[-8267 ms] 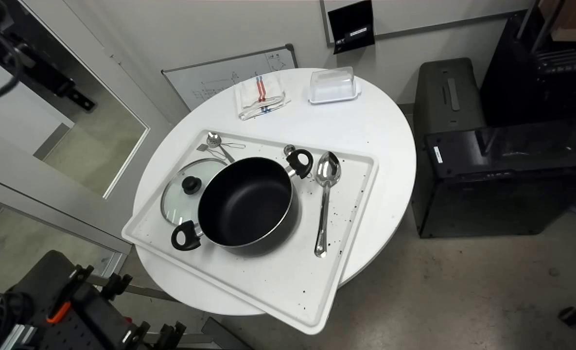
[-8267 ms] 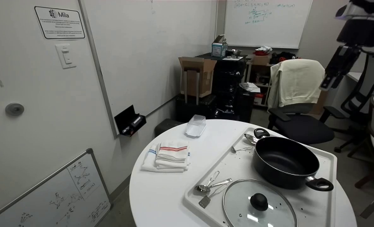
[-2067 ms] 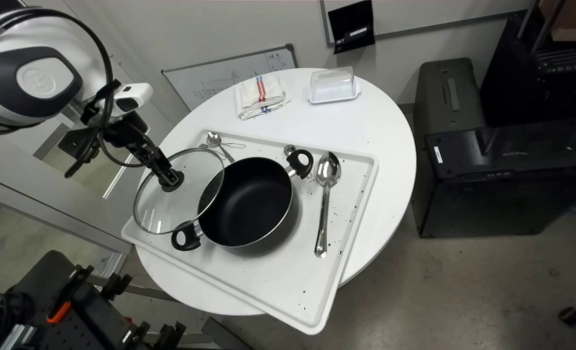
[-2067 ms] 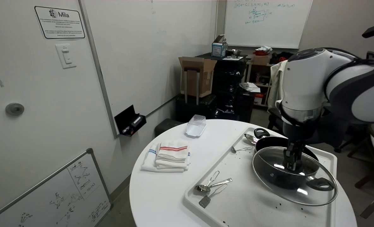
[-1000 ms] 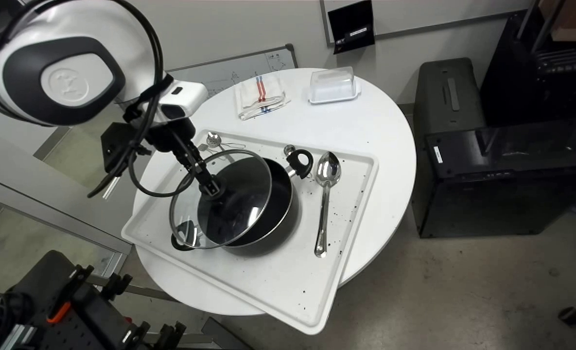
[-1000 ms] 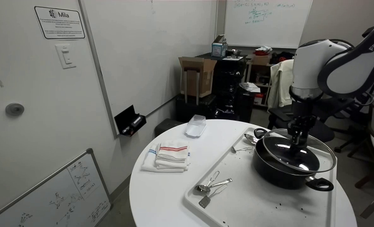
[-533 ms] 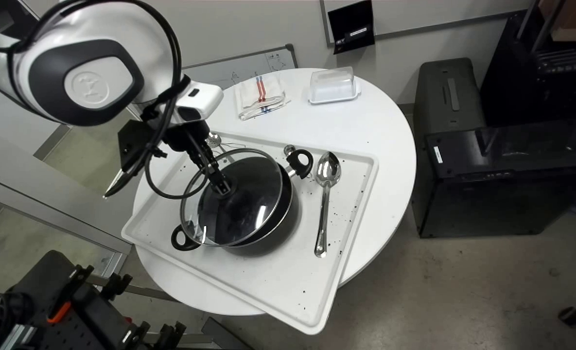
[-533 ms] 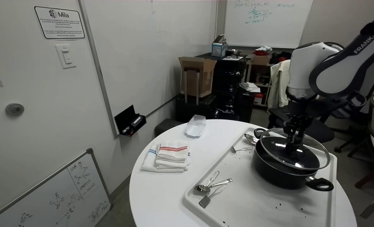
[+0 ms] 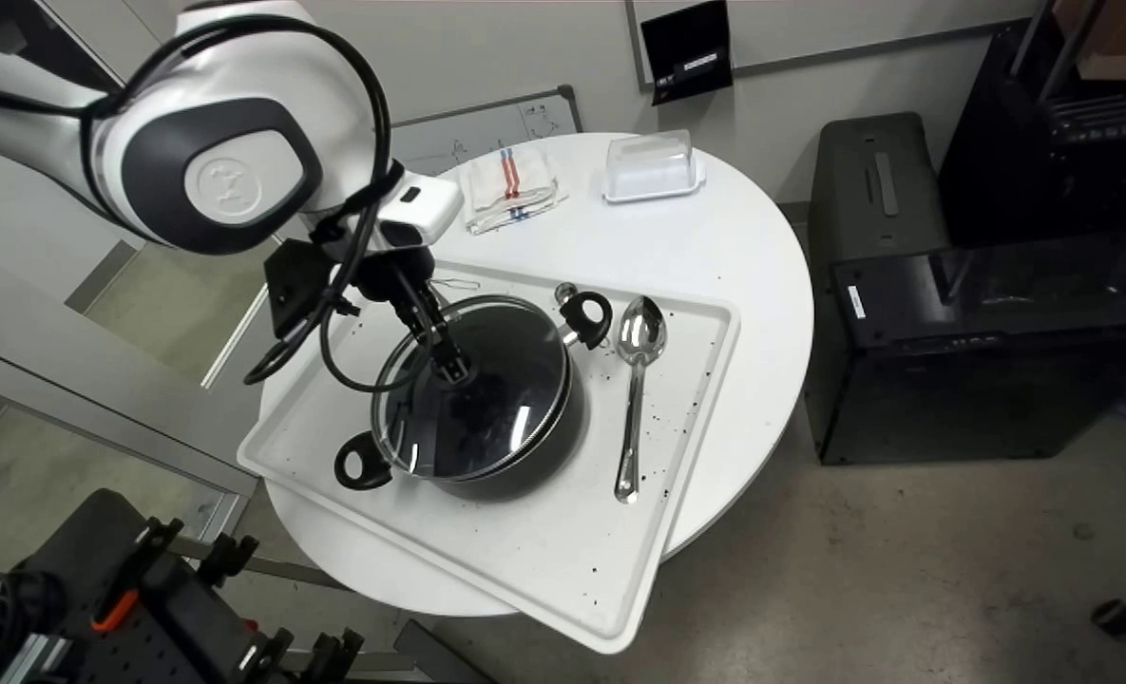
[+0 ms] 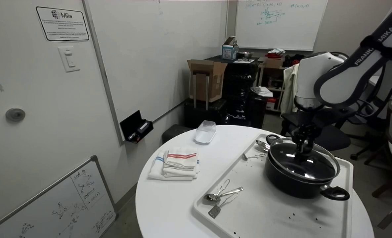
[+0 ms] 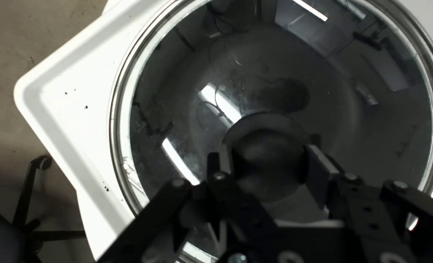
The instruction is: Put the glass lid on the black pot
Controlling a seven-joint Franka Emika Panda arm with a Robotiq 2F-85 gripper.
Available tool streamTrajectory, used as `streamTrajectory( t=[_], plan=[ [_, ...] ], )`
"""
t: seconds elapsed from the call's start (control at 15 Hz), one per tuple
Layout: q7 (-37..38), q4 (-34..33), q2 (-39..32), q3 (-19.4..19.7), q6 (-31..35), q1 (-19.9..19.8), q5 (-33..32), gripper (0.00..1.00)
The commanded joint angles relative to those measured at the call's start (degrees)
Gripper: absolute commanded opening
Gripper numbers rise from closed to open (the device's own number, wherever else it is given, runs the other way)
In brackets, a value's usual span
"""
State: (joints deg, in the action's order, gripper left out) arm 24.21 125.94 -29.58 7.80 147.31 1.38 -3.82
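In both exterior views the glass lid [image 9: 510, 385] [image 10: 318, 167] hangs or rests over the black pot [image 9: 534, 475] [image 10: 290, 186], covering most of its mouth. Its rim sits a little off the pot's rim, with a thin strip of pot showing along one side; whether they touch I cannot tell. My gripper [image 9: 453, 366] [image 10: 305, 148] comes down from above, shut on the lid's dark knob. In the wrist view the gripper [image 11: 269, 160] has a pad on either side of the round knob [image 11: 267, 153], and the lid [image 11: 351, 73] fills most of the picture.
The pot stands on a white tray [image 9: 534, 560], its loop handles [image 9: 370, 451] [image 10: 326, 192] sticking out. Beside it lie a silver spoon [image 9: 632, 408] and small utensils, among them a spatula [image 10: 214, 212]. Folded cloths [image 10: 181, 167] and a clear-topped dish [image 9: 653, 171] stand farther off.
The lid, first lying on the tray, was gripped and lifted. In the last second it has shifted across over the pot and sunk lower, more level with the rim. The pot stays put.
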Motion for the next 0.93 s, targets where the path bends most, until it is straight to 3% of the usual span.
streamTrajectory(
  t=[0.0, 0.87],
  plan=[
    [-1.2, -1.7, -0.9, 0.3, 0.0, 0.2, 1.5, 0.25],
    [-1.4, -1.8, -2.8, 0.3, 2.9, 0.6, 1.6, 0.25]
  ],
)
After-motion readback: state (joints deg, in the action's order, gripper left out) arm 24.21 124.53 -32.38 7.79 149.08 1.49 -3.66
